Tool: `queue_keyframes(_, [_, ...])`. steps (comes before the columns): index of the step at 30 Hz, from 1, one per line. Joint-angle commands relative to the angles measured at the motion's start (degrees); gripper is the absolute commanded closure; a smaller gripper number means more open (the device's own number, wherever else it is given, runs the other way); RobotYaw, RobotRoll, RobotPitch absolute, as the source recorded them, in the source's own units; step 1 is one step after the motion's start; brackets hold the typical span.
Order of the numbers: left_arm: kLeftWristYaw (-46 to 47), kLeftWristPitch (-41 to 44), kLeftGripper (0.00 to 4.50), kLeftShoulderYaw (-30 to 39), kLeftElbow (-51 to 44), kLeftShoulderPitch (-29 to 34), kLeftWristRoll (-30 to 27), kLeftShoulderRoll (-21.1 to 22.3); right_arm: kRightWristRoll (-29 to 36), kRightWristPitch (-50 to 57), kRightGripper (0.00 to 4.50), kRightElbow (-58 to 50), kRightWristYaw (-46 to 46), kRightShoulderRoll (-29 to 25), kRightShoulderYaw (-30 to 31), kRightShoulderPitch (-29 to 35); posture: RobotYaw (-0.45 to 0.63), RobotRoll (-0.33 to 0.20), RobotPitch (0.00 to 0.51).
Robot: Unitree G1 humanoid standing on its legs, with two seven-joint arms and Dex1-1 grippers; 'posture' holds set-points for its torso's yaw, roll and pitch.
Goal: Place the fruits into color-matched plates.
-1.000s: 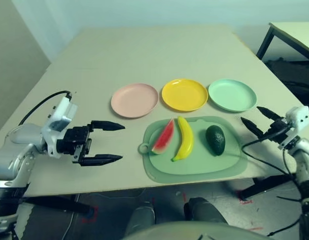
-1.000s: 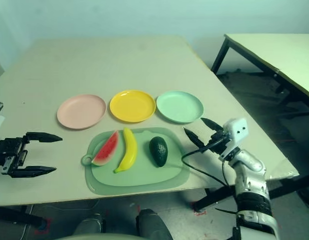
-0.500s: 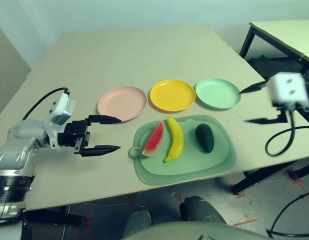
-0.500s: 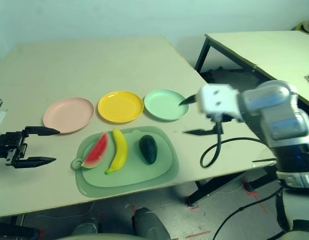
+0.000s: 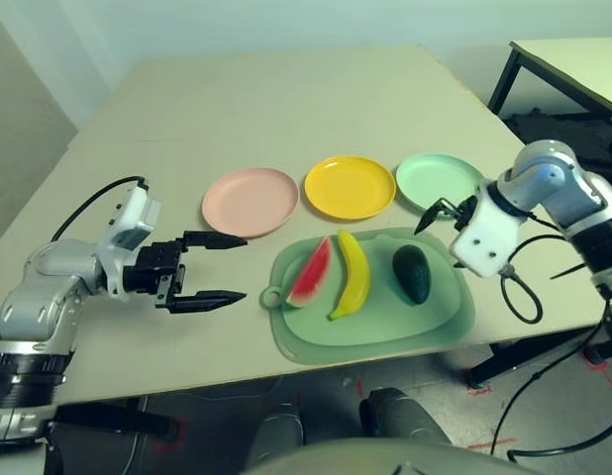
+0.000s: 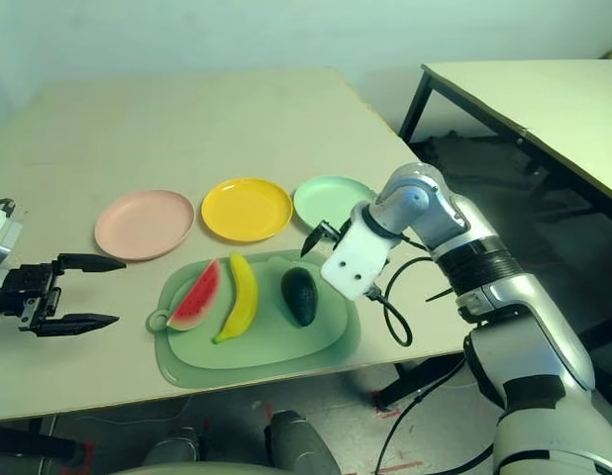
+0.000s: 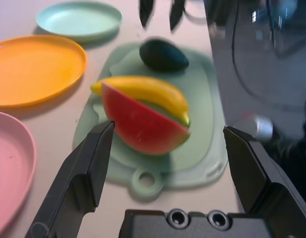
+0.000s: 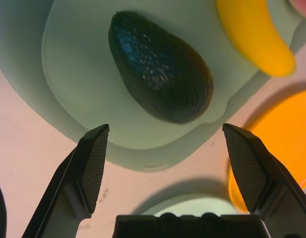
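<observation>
The watermelon wedge (image 5: pixel 310 272), banana (image 5: pixel 352 274) and avocado (image 5: pixel 412 274) lie side by side on the green cutting mat (image 5: pixel 370 327), just before the pink plate (image 5: pixel 251 201), yellow plate (image 5: pixel 350 186) and mint plate (image 5: pixel 431 180). The right gripper (image 5: pixel 437 213) hangs above the avocado with its fingers spread. The left gripper (image 5: pixel 217 269), fingers also spread, hovers over the table (image 5: pixel 266 109) left of the mat.

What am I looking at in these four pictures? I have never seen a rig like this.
A humanoid robot sits at a table. Two pictures come from its head camera, looking down over its arms; the other two come from cameras on its wrists. Each arm ends in a two-fingered claw. The left claw hangs open beside the green cutting mat, holding nothing. The right claw is open above the avocado, also holding nothing. On the mat lie the watermelon wedge, the banana and the avocado. Behind it stand a pink plate, a yellow plate and a mint green plate, all empty.
</observation>
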Motion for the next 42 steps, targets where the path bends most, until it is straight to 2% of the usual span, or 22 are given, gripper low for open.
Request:
queue_keyframes(1, [1.73, 2.84, 0.03, 0.31, -2.19, -0.93, -2.31, -1.3, 1.33, -0.42, 0.0, -1.72, 0.41, 0.02, 1.89, 1.05, -0.09, 0.0, 0.025])
queue_keyframes(6, [2.51, 3.28, 0.03, -1.4, -3.43, -2.64, -1.51, -2.16, 1.59, 0.75, 0.0, -3.65, 0.41, 0.2, 2.61, 2.31, -0.1, 0.0, 0.021])
queue_keyframes(13, [3.98, 5.39, 0.03, -1.87, -5.17, -3.92, -1.86, -1.91, 0.12, 2.13, 0.0, -4.89, -0.21, 3.09, 3.11, 3.49, -0.1, 0.0, 0.027])
queue_keyframes(20, [3.83, 8.19, 0.03, -2.51, -6.68, -3.53, -2.04, -0.67, -5.9, -2.56, 0.0, 1.31, -3.38, 5.56, 5.18, 3.49, -0.09, 0.0, 0.039])
queue_keyframes(26, [3.79, 8.25, 0.03, -6.32, -6.65, -3.89, 2.69, 1.81, -10.89, -5.05, 0.0, 8.12, -7.22, 8.21, 6.3, 0.62, -0.08, 0.0, 0.049])
queue_keyframes(36, [2.5, 6.33, 0.03, -6.88, -4.91, -2.81, 4.89, 2.51, -9.81, -4.45, 0.0, 8.5, -6.36, 8.17, 6.52, 0.79, -0.08, 0.0, 0.049])
queue_keyframes(39, [2.31, 5.49, 0.0, -6.89, -4.1, -2.73, 5.48, 2.25, -8.83, -3.26, 0.52, 7.81, -5.37, 7.96, 6.32, 0.99, -0.08, 0.0, 0.049])
queue_keyframes(41, [2.24, 5.22, 0.0, -7.01, -3.72, -2.87, 5.74, 2.06, -8.65, -2.82, 1.23, 7.7, -5.11, 7.97, 6.21, 0.97, -0.09, 0.0, 0.046])
queue_keyframes(42, [2.21, 5.06, 0.0, -7.11, -3.62, -2.88, 5.94, 1.91, -8.64, -2.62, 1.41, 7.63, -5.03, 7.94, 6.17, 0.97, -0.09, 0.0, 0.046])
